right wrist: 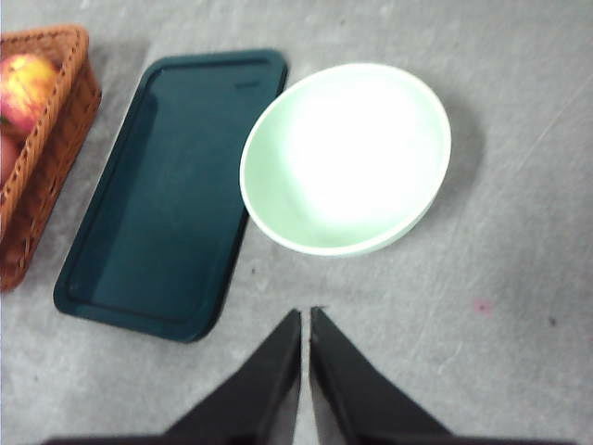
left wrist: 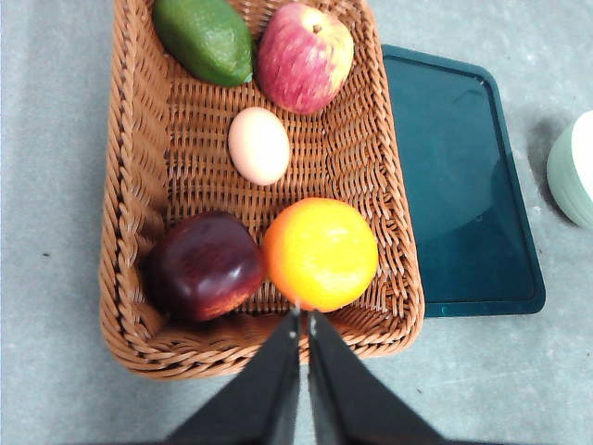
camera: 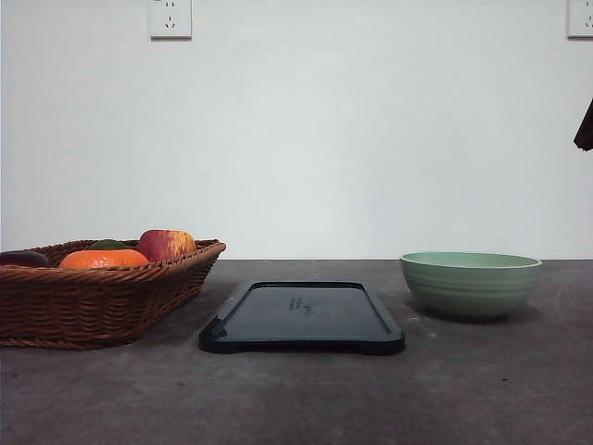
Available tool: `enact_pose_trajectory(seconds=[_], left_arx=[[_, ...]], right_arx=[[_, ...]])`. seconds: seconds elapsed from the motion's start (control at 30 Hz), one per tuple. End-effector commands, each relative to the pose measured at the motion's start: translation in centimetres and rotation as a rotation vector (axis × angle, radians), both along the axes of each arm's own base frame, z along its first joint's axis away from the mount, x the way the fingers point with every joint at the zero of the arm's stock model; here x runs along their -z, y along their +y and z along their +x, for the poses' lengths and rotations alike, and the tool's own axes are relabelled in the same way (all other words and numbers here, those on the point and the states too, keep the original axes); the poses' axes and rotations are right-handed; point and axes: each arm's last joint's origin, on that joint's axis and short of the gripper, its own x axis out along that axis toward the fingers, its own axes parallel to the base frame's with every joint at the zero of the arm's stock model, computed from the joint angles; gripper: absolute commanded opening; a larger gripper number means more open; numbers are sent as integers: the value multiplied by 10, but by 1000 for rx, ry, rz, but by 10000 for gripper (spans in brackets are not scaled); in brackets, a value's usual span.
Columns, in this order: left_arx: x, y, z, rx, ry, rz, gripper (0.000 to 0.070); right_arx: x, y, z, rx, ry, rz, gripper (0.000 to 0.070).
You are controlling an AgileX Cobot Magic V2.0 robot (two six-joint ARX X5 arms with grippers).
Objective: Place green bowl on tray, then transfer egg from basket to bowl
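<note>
The green bowl stands on the table to the right of the dark tray; it is empty in the right wrist view. The wicker basket sits at the left. From the left wrist view the egg lies in the basket's middle, between an apple and an orange. My left gripper hangs above the basket's near rim, fingers shut and empty. High over the table beside the bowl, my right gripper is shut too, with the tray off to one side.
The basket also holds a red-yellow apple, an orange, a dark red fruit and a green avocado. A white wall with sockets stands behind the grey table.
</note>
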Motion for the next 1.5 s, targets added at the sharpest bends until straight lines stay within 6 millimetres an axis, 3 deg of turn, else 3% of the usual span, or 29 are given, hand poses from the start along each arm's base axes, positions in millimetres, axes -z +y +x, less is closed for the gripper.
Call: enact_pose_trajectory(seconds=[0.0, 0.1, 0.17, 0.5, 0.87, 1.17, 1.47], left_arx=[[-7, 0, 2, 15, -36, 8, 106], [-8, 0, 2, 15, -45, 8, 362], [-8, 0, 2, 15, -46, 8, 398], [-9, 0, 3, 14, -52, 8, 391], [-9, 0, 3, 13, -51, 7, 391], [-9, 0, 3, 13, -51, 7, 391], [-9, 0, 3, 13, -51, 7, 391]], right_arx=[[-5, 0, 2, -20, -25, -16, 73], [-5, 0, 2, -22, -24, -20, 248], [-5, 0, 2, -22, -24, -20, 281], [-15, -1, 14, 41, 42, -32, 281], [-28, 3, 79, 32, 215, -108, 282], [-6, 6, 130, 22, 277, -178, 282], [27, 8, 157, 15, 321, -196, 281]])
